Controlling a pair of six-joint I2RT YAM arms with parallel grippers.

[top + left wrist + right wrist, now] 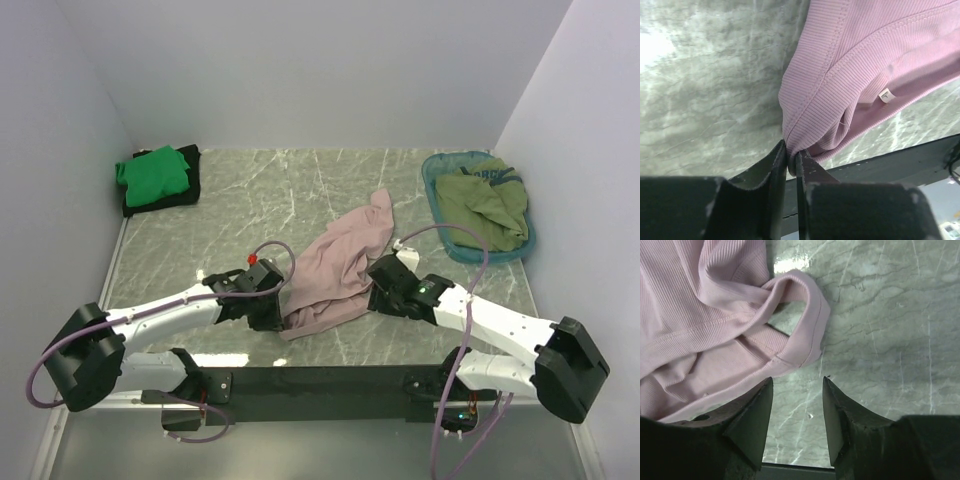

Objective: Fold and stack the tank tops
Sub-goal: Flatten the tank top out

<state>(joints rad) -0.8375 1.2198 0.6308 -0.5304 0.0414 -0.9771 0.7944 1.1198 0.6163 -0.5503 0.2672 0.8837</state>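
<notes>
A dusty pink tank top (335, 268) lies crumpled in the middle of the marble table, running from the near edge toward the back right. My left gripper (276, 318) is shut on its near left hem (805, 135), the ribbed cloth pinched between the fingertips (791, 155). Just off the top's right side, my right gripper (378, 290) stands open over bare table, a strap loop (795, 335) lying in front of its jaws. A bright green top (152, 174) rests folded on a black one (190, 190) at the back left. An olive green top (485, 205) fills the basket.
The teal oval basket (436, 190) stands at the back right beside the right wall. A black rail (320, 382) runs along the near edge between the arm bases. Grey walls close in the table on three sides.
</notes>
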